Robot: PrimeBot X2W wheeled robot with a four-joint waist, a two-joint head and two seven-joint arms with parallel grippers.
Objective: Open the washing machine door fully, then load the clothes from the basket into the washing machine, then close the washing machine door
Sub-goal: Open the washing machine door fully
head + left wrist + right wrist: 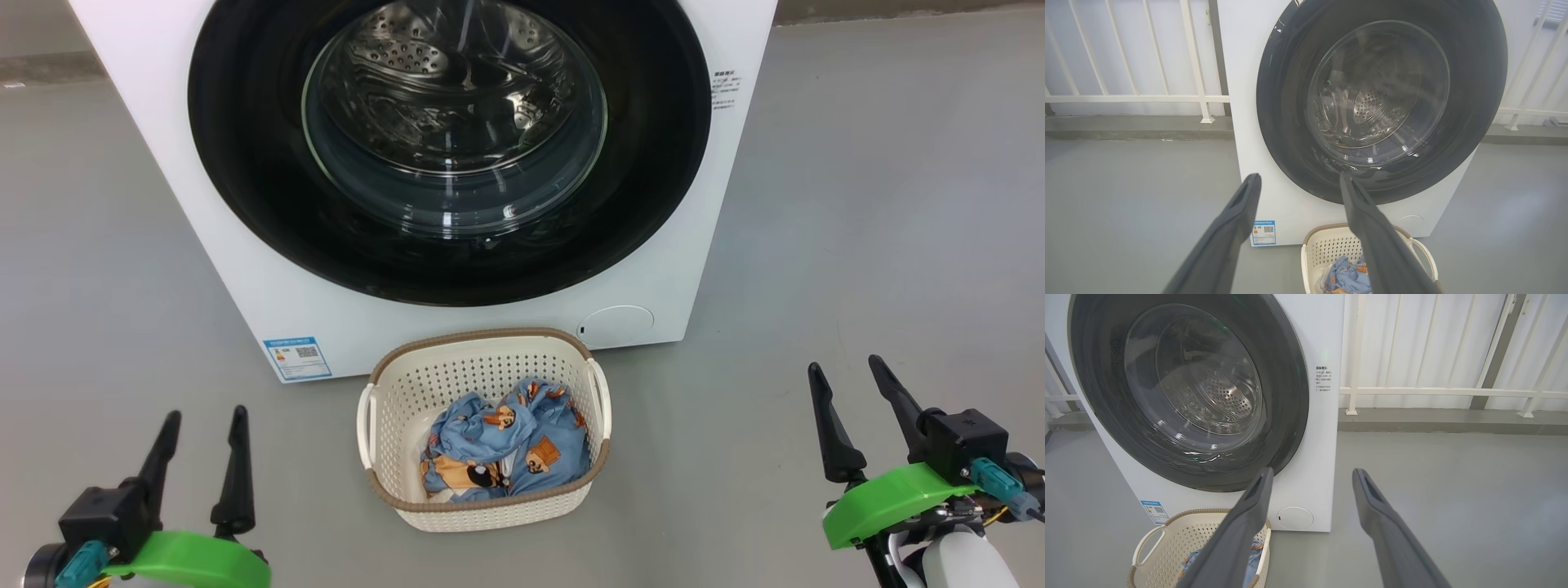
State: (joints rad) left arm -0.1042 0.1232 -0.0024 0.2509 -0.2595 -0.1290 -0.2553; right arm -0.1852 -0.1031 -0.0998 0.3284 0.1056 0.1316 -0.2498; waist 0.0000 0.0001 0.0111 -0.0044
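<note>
The white washing machine [245, 269] stands ahead of me on the floor. Its round door [245, 163], a black ring around a glass bowl, lies shut against the front. A cream basket [490, 510] with a brown rim sits on the floor just before the machine. Light blue printed clothes [506, 445] lie crumpled in it. My left gripper [204, 416] is open at the lower left, well short of the basket, nothing between its fingers. My right gripper [849, 367] is open at the lower right, off to the basket's right.
Grey floor [882, 204] spreads on both sides of the machine. A white railing [1437, 391] on a low kerb runs behind it. A blue label [297, 357] and a round white flap [616, 324] sit low on the machine's front.
</note>
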